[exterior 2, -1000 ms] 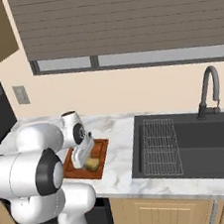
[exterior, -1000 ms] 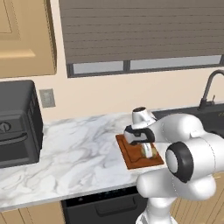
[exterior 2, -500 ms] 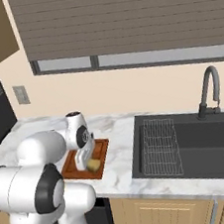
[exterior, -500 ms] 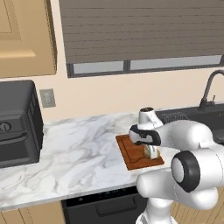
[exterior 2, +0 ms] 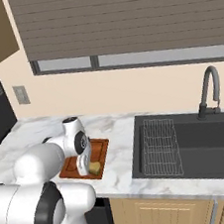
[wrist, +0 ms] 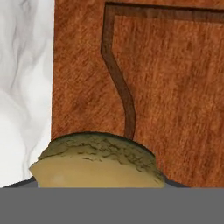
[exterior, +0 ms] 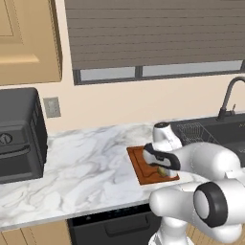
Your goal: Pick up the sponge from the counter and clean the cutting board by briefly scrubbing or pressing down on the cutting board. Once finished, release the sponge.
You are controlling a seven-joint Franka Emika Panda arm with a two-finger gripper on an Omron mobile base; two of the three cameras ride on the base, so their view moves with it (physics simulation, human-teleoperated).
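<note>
The reddish-brown cutting board [exterior: 141,168] [exterior 2: 101,146] [wrist: 175,87] lies on the white marble counter [exterior: 91,165] [exterior 2: 114,131] [wrist: 22,87], just left of the sink. My gripper [exterior: 161,170] [exterior 2: 89,168] points down over the board's near right part. It is shut on the mustard-yellow sponge [exterior: 163,171] [exterior 2: 95,167] [wrist: 96,162], which rests low against the board. In the hand view the sponge covers my fingertips, and the board's groove runs up from behind it.
A black oven [exterior: 19,136] stands at the counter's left end, with a wall outlet [exterior: 51,107] beside it. The dark sink [exterior 2: 188,146] with a rack and a faucet [exterior 2: 209,91] lies to the right of the board. Bare marble stretches between oven and board.
My hand has slid a little toward the board's front edge, with the sponge still in it, and the arm has shifted with it. The board has stayed put.
</note>
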